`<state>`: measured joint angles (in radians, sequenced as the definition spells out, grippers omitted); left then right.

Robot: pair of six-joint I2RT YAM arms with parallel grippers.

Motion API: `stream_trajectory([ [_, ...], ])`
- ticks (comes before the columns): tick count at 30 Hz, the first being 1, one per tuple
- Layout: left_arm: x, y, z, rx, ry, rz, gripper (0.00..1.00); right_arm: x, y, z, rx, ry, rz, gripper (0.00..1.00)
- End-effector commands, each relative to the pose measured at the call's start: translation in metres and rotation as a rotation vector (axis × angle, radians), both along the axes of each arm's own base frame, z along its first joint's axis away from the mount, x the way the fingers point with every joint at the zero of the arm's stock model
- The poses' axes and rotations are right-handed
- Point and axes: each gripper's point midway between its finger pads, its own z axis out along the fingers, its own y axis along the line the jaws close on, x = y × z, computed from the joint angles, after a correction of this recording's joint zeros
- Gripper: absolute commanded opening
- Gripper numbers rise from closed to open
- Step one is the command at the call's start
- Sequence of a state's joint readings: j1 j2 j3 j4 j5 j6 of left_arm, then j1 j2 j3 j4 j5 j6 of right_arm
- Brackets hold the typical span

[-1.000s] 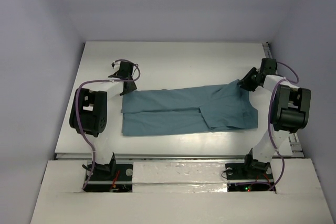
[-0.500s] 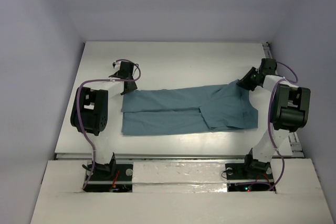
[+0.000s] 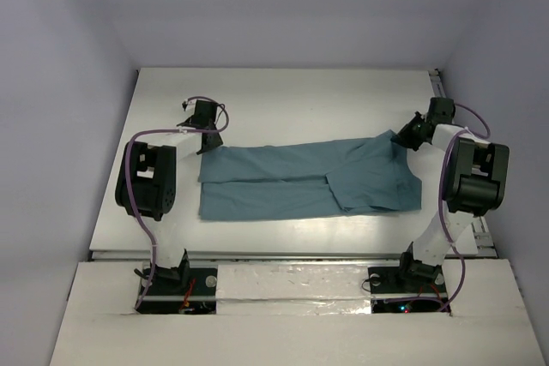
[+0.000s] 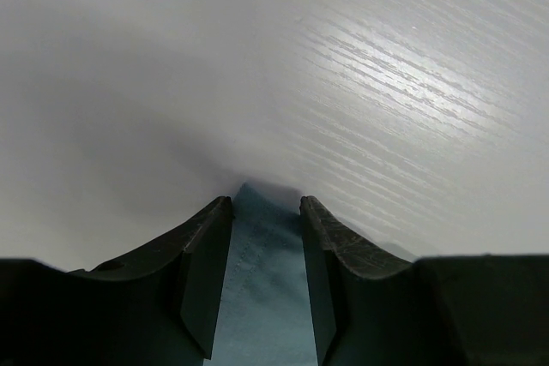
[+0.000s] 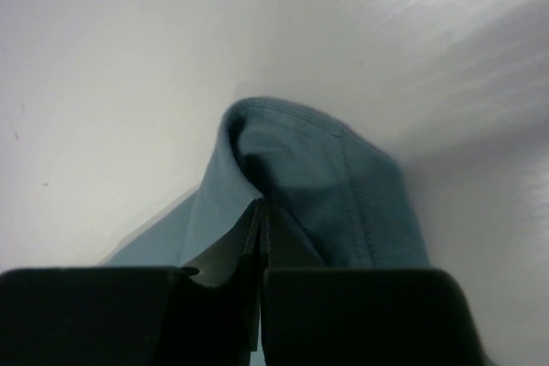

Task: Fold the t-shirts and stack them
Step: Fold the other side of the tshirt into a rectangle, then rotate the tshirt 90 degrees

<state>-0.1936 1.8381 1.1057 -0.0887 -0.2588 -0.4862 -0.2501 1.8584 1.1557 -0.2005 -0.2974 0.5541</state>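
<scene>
Just one t-shirt point(image 3: 292, 182), left tool point(image 4: 264, 205) straddling it, right tool point(image 5: 260, 209) pinching it

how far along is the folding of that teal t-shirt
Done: the teal cotton t-shirt lies partly folded into a long band on the white table. In hand: the right gripper is shut on its far right corner; the left gripper straddles the far left corner, jaws open. Left: crosswise folds and stacking.

No readable text, labels or numbers (t-shirt point(image 3: 300, 179) plain too), any view
</scene>
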Motion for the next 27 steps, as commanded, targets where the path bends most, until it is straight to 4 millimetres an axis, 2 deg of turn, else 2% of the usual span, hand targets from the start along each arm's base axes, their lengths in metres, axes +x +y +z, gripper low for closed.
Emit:
stream_trajectory([
  [1, -0.013, 0.012, -0.021, 0.014, 0.064, 0.02, 0.35, -0.007, -0.028, 0.01, -0.049, -0.024, -0.101, 0.0],
  [6, -0.014, 0.013, -0.022, -0.004, 0.067, 0.033, 0.35, -0.02, -0.04, 0.006, -0.064, 0.003, -0.169, 0.0],
  [12, -0.013, 0.015, -0.023, -0.014, 0.071, 0.044, 0.35, -0.03, -0.037, -0.003, -0.045, 0.036, -0.186, 0.0],
  [14, -0.012, 0.015, -0.018, -0.018, 0.061, 0.042, 0.35, -0.03, -0.04, -0.006, -0.058, 0.056, -0.193, 0.0],
  [17, -0.008, 0.016, -0.004, -0.016, 0.029, 0.051, 0.35, -0.032, -0.055, -0.001, -0.121, 0.091, -0.242, 0.0],
  [18, -0.004, 0.015, 0.003, -0.019, 0.012, 0.052, 0.35, -0.035, -0.062, 0.005, -0.138, 0.089, -0.266, 0.0],
  [20, 0.0, 0.015, 0.014, -0.024, -0.011, 0.052, 0.35, -0.038, -0.062, 0.009, -0.143, 0.081, -0.27, 0.0],
  [21, 0.004, 0.014, 0.019, -0.024, -0.025, 0.046, 0.35, -0.033, -0.062, 0.018, -0.143, 0.037, -0.269, 0.0],
  [22, 0.005, 0.013, 0.021, -0.029, -0.023, 0.041, 0.35, -0.03, -0.054, 0.02, -0.117, 0.01, -0.236, 0.12],
  [24, 0.006, 0.014, 0.024, -0.02, -0.021, 0.037, 0.36, -0.03, -0.05, 0.023, -0.101, 0.007, -0.218, 0.24],
  [25, 0.007, 0.016, 0.026, -0.007, -0.026, 0.033, 0.37, -0.027, -0.05, 0.028, -0.104, -0.01, -0.205, 0.36],
  [27, 0.008, 0.017, 0.03, 0.005, -0.031, 0.03, 0.37, -0.016, -0.05, 0.044, -0.105, -0.06, -0.182, 0.45],
])
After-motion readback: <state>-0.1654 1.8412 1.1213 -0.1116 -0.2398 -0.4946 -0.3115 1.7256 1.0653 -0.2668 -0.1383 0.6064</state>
